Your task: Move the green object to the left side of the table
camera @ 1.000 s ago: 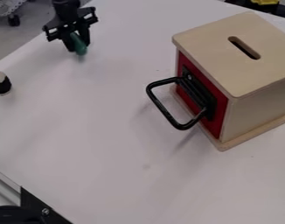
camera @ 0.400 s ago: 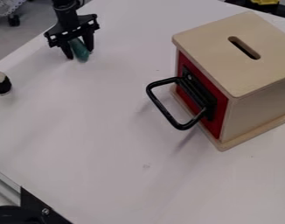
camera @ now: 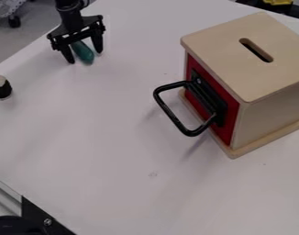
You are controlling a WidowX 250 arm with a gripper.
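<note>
My black gripper hangs at the upper left of the view, low over the white table. It is open, one finger on each side of the green object. That object lies on the table near its far left edge, its upper end hidden behind the gripper's body. A gap shows between it and the right finger; on the left the finger stands close to it.
A wooden box with a red front and a black handle stands at the right. A small black and white object sits at the left edge. Dark metal parts are at the lower left.
The gripper's fingers have spread apart, letting go of the green object. The object now rests slightly tilted between them, and the gripper body sits about where it was.
</note>
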